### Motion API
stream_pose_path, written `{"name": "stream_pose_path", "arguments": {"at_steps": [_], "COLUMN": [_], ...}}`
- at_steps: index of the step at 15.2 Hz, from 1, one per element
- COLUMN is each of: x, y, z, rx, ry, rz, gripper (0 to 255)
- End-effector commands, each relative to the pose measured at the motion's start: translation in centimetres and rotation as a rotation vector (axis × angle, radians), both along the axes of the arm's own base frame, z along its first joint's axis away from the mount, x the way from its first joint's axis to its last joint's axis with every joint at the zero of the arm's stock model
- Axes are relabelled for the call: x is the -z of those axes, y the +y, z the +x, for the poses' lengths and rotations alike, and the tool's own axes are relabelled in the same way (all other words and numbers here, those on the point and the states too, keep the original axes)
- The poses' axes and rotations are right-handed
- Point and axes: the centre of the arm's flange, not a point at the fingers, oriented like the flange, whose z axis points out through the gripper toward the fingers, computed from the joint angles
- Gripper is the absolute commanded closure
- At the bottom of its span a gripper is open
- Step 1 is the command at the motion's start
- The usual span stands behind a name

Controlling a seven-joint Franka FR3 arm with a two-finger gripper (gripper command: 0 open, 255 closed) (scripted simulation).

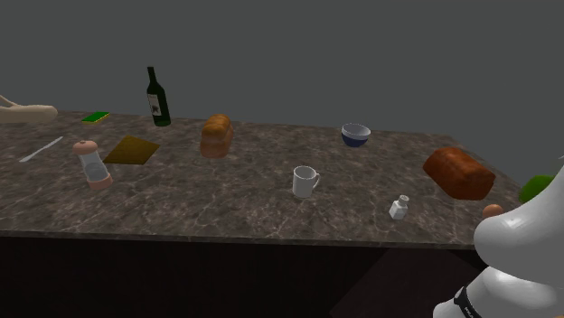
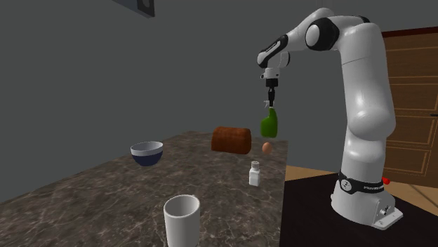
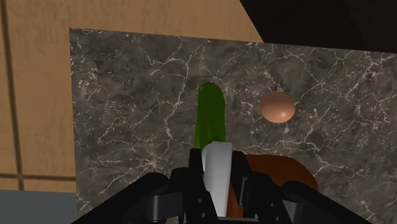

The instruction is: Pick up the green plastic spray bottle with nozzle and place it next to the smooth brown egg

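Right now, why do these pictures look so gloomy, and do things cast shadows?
Shoulder view: dim, flat light; the white mug casts no clear shadow on the counter. Second exterior view: the white arm looks brightest; the green spray bottle in the gripper looks dull. Wrist view: the brown egg is evenly lit, no glare.

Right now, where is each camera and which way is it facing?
Shoulder view: beside the stand, looking down over the counter; white arm at lower right.
Second exterior view: facing the arm across the counter; whole arm, gripper holding the green bottle.
Wrist view: looking down past the fingers.
All share the egg.
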Motion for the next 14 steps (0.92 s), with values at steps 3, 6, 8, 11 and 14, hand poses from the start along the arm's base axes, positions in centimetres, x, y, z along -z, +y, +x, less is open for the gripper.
{"name": "stream_pose_path", "arguments": {"at_steps": [3,6,8,11,14], "x": [2.1,3.6,4.7,6.5,6.5], "y": [0.0,0.0,0.0,0.0,0.0], "z": [0.0,0.0,0.0,0.0,0.0], "rx": [0.000,0.000,0.000,0.000,0.000], "ry": [0.000,0.000,0.000,0.000,0.000], "rz": [-0.001,-0.001,-0.001,-0.001,-0.001], "gripper": [255,255,255,255,255]}}
